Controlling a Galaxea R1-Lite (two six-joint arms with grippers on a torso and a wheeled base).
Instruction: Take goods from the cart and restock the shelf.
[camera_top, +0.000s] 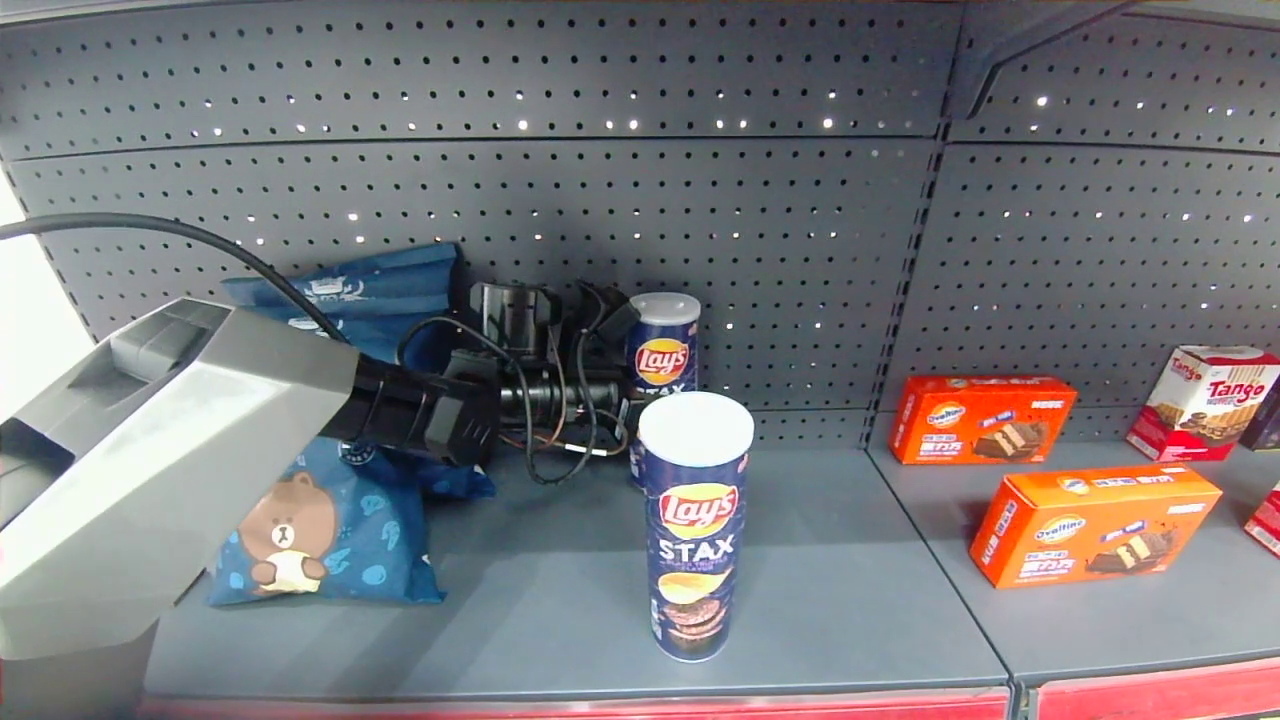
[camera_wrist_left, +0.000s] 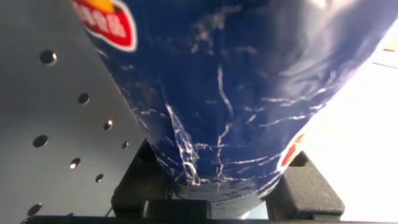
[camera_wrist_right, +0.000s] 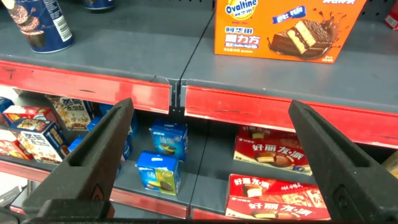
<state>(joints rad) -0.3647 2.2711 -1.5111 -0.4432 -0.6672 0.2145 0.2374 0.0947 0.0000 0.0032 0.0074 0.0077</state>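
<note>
A blue chip can (camera_top: 665, 345) stands upright at the back of the grey shelf (camera_top: 850, 560), against the pegboard wall. My left gripper (camera_top: 628, 375) reaches in from the left and is shut on this can's side. In the left wrist view the can (camera_wrist_left: 249, 81) sits pressed between the two black fingers (camera_wrist_left: 140, 180) of the left gripper (camera_wrist_left: 224, 186). A second chip can (camera_top: 695, 520) stands upright near the shelf's front, just ahead of the held one. My right gripper (camera_wrist_right: 211, 109) hangs open and holds nothing in front of the shelf's red front edge (camera_wrist_right: 261, 106).
Blue snack bags with a bear print (camera_top: 330, 530) lie at the left, under and behind my left arm. Orange boxes (camera_top: 1090, 525) (camera_top: 980, 418) and a white-and-red box (camera_top: 1205, 400) occupy the neighbouring bay. Lower shelves hold blue cartons (camera_wrist_right: 163, 162) and red boxes (camera_wrist_right: 277, 152).
</note>
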